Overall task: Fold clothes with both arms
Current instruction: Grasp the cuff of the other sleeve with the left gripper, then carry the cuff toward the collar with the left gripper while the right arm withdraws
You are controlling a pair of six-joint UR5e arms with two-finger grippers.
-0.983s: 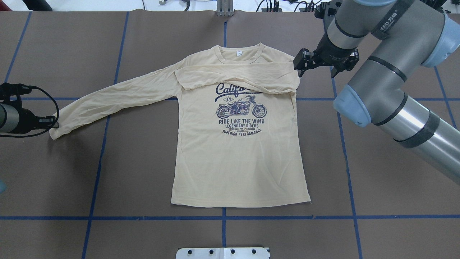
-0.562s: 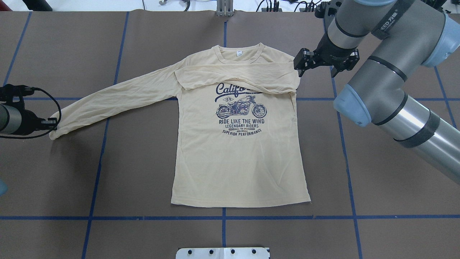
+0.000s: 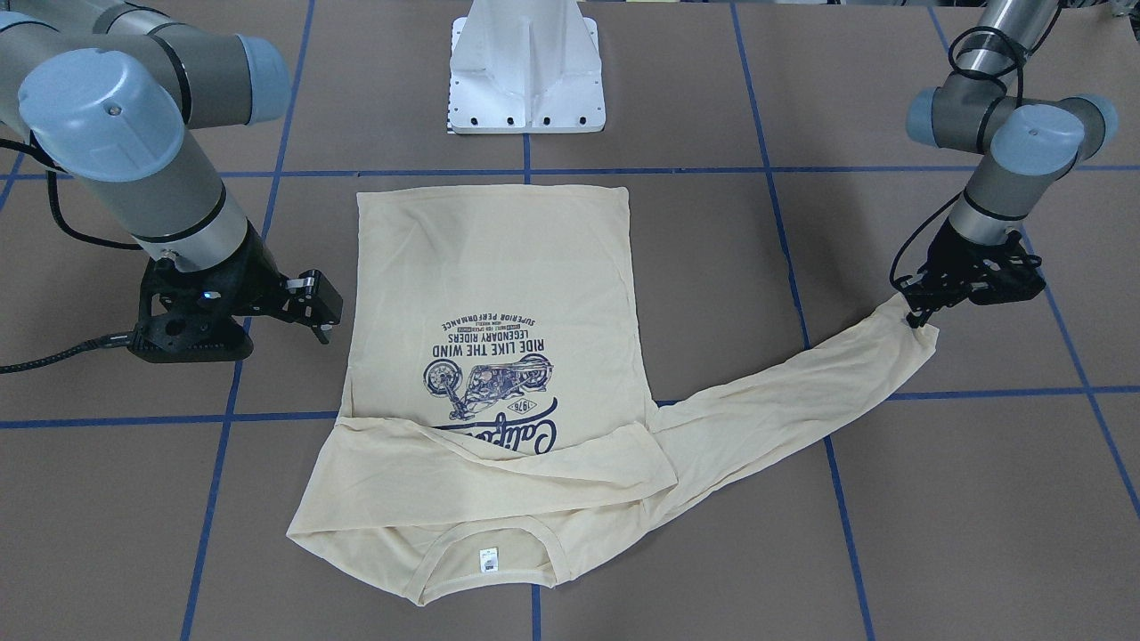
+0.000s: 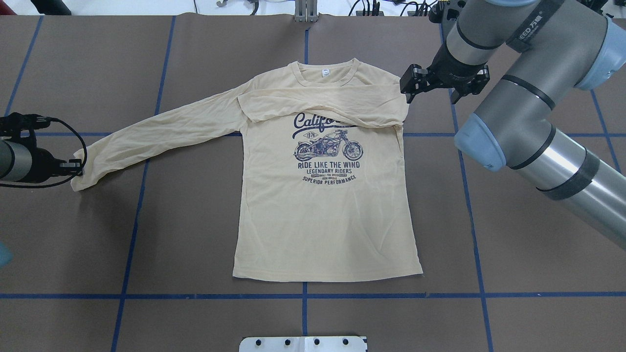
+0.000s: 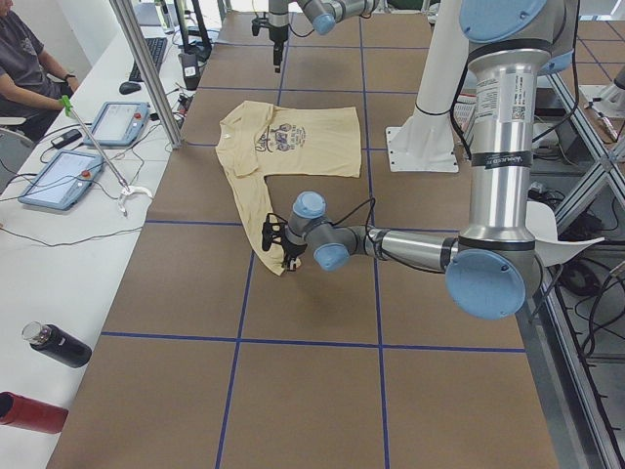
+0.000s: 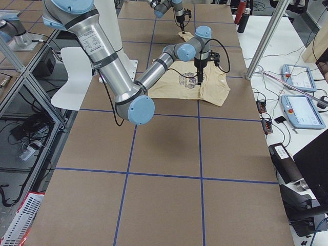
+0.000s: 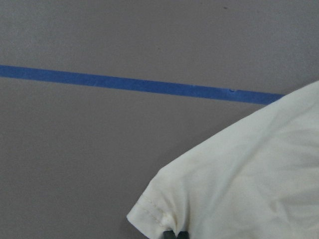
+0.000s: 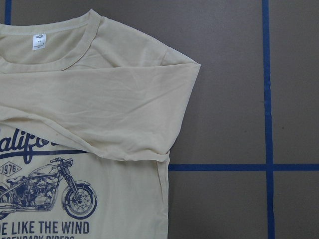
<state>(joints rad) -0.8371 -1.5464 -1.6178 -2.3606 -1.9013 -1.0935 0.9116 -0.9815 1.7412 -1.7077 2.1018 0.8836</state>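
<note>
The cream-yellow long-sleeved T-shirt [image 4: 323, 215] lies flat and print-up on the brown table. One sleeve [image 4: 337, 105] is folded across the chest, over the top of the "California" print. The other sleeve [image 4: 161, 134] stretches out toward my left arm. My left gripper [image 4: 73, 168] [image 3: 917, 316] is shut on that sleeve's cuff [image 7: 159, 214]; the left wrist view shows its fingertips [image 7: 173, 234] pinching the hem. My right gripper [image 4: 430, 100] [image 3: 285, 338] stands open beside the folded shoulder [image 8: 184, 69], holding nothing.
The white pedestal base [image 3: 525, 80] stands at the robot's side of the table. Blue tape lines [image 4: 303, 296] grid the brown surface. A side bench with tablets [image 5: 107, 122], bottles [image 5: 59, 344] and a seated person [image 5: 24, 68] runs along the far edge.
My left gripper has shifted a little toward the shirt, carrying the cuff with it. The right arm and the shirt's body have not moved.
</note>
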